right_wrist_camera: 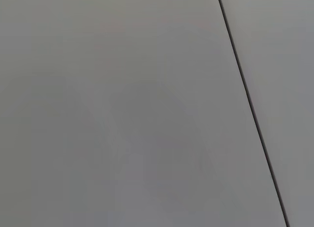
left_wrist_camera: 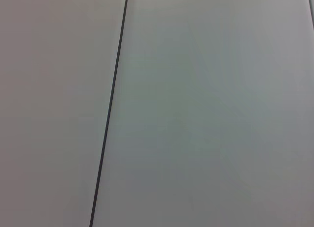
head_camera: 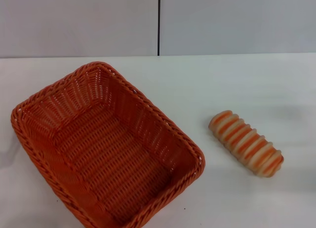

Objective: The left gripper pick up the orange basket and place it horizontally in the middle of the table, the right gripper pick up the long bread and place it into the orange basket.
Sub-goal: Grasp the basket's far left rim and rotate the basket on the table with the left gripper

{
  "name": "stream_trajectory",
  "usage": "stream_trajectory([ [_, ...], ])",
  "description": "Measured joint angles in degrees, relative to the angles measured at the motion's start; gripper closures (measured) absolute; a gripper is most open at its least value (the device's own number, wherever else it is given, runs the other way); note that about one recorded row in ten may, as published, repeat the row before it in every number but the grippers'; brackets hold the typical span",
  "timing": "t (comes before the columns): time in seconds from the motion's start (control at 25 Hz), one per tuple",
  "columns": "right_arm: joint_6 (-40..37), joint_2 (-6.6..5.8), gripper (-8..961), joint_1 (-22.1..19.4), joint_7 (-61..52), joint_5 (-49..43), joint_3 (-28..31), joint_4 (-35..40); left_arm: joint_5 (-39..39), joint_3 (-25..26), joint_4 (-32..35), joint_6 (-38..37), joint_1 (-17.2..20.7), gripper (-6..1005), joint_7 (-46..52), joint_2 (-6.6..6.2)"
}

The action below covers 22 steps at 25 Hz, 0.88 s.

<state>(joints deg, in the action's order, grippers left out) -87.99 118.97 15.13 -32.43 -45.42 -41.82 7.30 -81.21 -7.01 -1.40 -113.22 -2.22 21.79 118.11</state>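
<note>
Basket [head_camera: 106, 149], orange, sits skewed on left of worktop [head_camera: 256, 85], empty; long bread [head_camera: 246, 143] apart on right. Neither gripper visible, state unknown. Left gripper should grasp rim, lift, turn basket horizontal.

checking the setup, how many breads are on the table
1: the long bread lies on the table, to the right of the orange basket. The basket holds none.

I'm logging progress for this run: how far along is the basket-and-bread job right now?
Nothing looks done yet. The orange basket sits empty and skewed on the left of the table, not horizontal in the middle. The long bread lies on the table to its right, apart from it. Nothing is in hand: neither gripper appears in any view, and both wrist views show only a plain wall. Both moves remain.
</note>
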Motion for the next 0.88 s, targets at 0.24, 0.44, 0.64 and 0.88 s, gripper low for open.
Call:
stream_trajectory([
  [0.24,-1.59,0.05,276,-0.67,0.01,0.04,0.14,0.21,-0.1,0.08,0.99,0.26,-0.4,189,0.81,-0.07],
  [0.44,-2.61,0.01,278,-0.6,0.0,-0.01,0.15,0.4,-0.21,0.01,1.29,0.03,-0.54,189,1.49,-0.01],
  [0.64,-3.65,-0.29,279,-2.17,-3.31,-2.32,-0.66,4.27,-0.29,-0.23,1.44,0.47,-0.92,189,1.54,-0.04],
  [0.88,1.34,-0.12,280,-9.45,-27.79,-13.45,0.06,26.61,-0.09,-0.05,1.9,0.58,-1.07,190,2.23,-0.06],
])
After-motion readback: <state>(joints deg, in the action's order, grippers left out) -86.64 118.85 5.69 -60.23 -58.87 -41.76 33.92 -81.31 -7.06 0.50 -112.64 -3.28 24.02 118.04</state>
